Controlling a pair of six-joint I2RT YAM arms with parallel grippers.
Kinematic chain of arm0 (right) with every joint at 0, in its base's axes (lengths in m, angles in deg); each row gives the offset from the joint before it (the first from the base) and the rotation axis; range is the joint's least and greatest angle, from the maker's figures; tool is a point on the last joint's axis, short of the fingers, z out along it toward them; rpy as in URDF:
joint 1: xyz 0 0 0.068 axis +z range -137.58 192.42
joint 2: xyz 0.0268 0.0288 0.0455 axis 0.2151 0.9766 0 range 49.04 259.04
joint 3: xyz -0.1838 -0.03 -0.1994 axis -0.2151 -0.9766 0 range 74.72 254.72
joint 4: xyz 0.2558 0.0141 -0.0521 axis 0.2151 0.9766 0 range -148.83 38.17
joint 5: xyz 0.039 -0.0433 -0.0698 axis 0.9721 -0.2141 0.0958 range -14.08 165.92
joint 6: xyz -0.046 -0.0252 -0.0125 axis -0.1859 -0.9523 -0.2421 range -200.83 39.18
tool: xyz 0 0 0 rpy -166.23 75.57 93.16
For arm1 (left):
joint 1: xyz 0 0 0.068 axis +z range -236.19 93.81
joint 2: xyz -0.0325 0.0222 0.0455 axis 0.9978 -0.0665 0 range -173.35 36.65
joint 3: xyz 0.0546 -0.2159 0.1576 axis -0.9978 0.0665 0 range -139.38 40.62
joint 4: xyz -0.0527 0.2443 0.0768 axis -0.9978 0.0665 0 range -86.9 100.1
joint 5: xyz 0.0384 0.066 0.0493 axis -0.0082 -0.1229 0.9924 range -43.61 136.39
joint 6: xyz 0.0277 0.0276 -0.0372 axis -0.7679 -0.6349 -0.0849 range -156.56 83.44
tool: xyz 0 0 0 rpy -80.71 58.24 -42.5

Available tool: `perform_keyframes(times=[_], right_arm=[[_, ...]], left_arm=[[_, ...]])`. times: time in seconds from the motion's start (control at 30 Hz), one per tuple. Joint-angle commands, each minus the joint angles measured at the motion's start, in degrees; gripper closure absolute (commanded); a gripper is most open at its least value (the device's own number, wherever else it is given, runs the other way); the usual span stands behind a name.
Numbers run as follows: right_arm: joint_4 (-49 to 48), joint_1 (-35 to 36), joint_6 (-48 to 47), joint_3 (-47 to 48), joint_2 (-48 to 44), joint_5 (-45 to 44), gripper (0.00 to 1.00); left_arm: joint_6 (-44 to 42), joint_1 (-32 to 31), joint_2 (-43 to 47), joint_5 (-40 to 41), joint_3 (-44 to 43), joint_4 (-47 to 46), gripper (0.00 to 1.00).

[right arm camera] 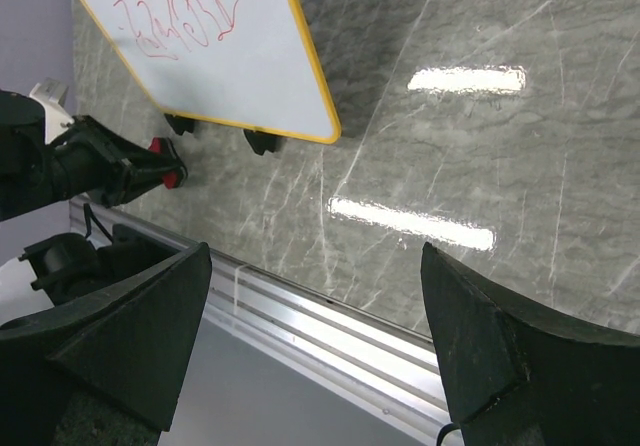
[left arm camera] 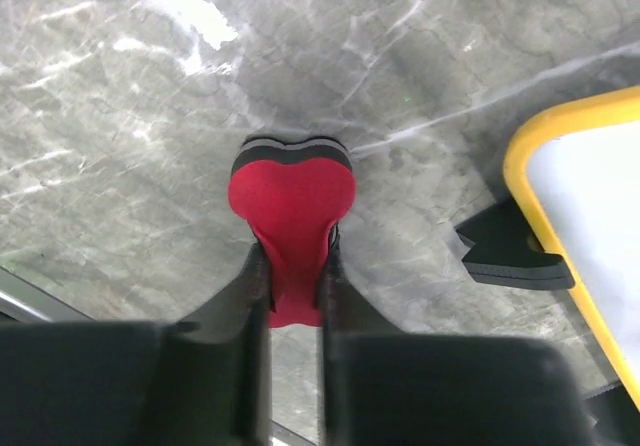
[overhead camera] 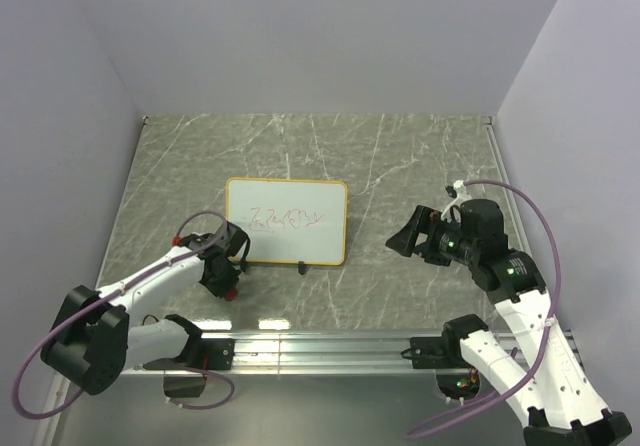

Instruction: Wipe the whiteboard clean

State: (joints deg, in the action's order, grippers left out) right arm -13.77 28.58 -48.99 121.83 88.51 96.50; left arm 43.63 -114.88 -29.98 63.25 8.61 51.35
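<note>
Left wrist view: my left gripper (left arm camera: 293, 266) is pinched tight on the red eraser (left arm camera: 290, 201), whose broad lobed end pokes out past the fingers. I cannot tell whether it touches the table (left arm camera: 120, 116).

The whiteboard (overhead camera: 287, 221) lies mid-table, its near-left corner just beside me. The red scribbles (overhead camera: 287, 218) across its middle are unwiped. My right gripper (right arm camera: 315, 256) is spread wide and empty, off to the board's right.

Step, as I judge it: eraser in hand, wiping not begun. Next I need to cross the yellow frame, press onto the scribble and sweep. The board may slide, so a brace from the right would help.
</note>
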Motion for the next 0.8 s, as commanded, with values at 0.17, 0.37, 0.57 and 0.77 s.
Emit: perform_keyframes(times=[0.17,0.37,0.57,0.77], right_arm=[[-3.3,0.36,-1.07,0.96,2.9,-1.42,0.08],[-10.24,0.36,0.07,2.45,9.74,1.13,0.08],[-18.32,0.36,-0.37,5.87,20.29,3.68,0.08],[-22.55,0.45,-1.69,11.68,30.57,6.14,0.12]], left_arm=[[-3.19,0.91,-1.4,4.4,-3.31,0.69,1.0],[-6.0,-1.28,3.7,7.39,-13.5,5.53,1.0],[-8.45,-11.64,2.03,12.14,-23.79,5.29,1.0],[-17.77,-21.14,-4.29,12.67,-28.45,-8.77,1.0]])
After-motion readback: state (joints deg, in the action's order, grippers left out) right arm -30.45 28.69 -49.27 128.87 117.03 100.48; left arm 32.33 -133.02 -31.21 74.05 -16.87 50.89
